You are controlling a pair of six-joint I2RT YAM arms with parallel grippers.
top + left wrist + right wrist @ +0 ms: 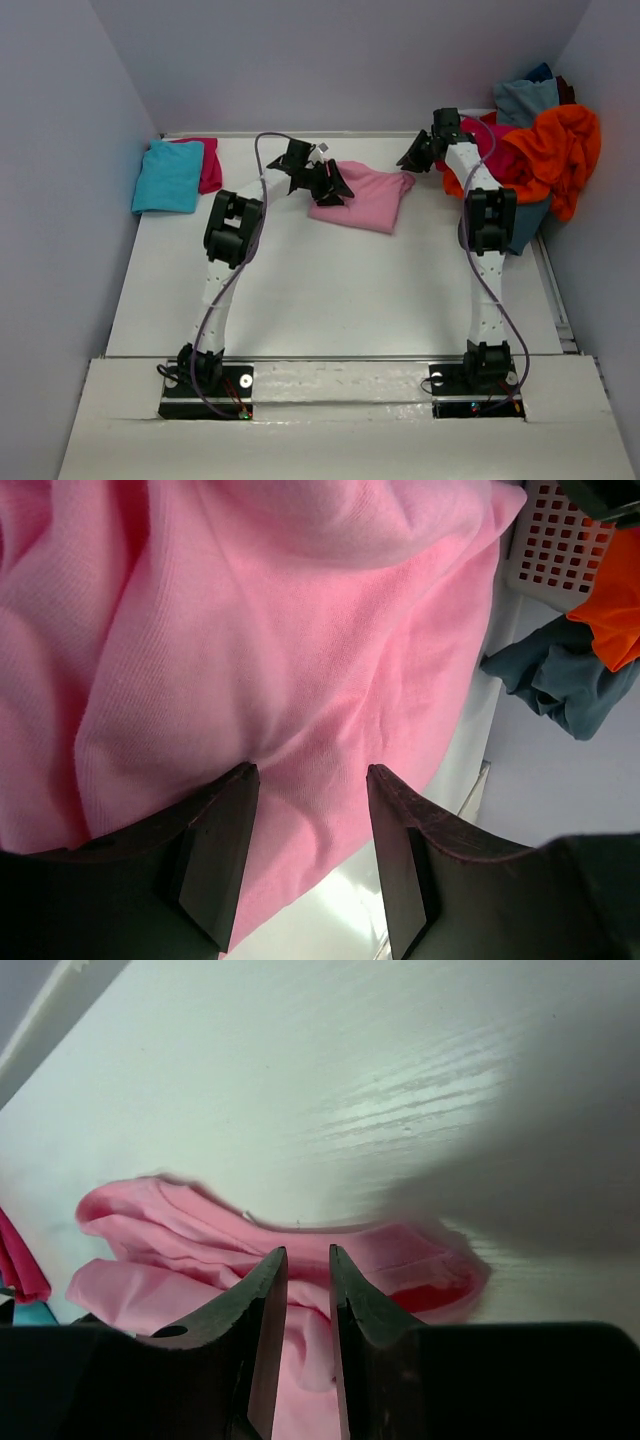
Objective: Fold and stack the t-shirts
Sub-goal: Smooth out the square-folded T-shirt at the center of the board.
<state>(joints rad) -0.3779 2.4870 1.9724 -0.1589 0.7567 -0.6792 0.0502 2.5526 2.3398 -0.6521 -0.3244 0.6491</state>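
Note:
The light pink t-shirt lies partly folded at the back middle of the table. My left gripper hovers over its left edge. In the left wrist view that gripper is open, with the pink t-shirt under it and nothing between the jaws. My right gripper is at the shirt's right corner. In the right wrist view its jaws stand close together, with the pink t-shirt below the narrow gap. A folded turquoise t-shirt lies on a magenta one at the back left.
At the back right is a loose pile of orange, magenta and grey-blue shirts. It spills over a white perforated basket. Grey walls close in the table on the left, back and right.

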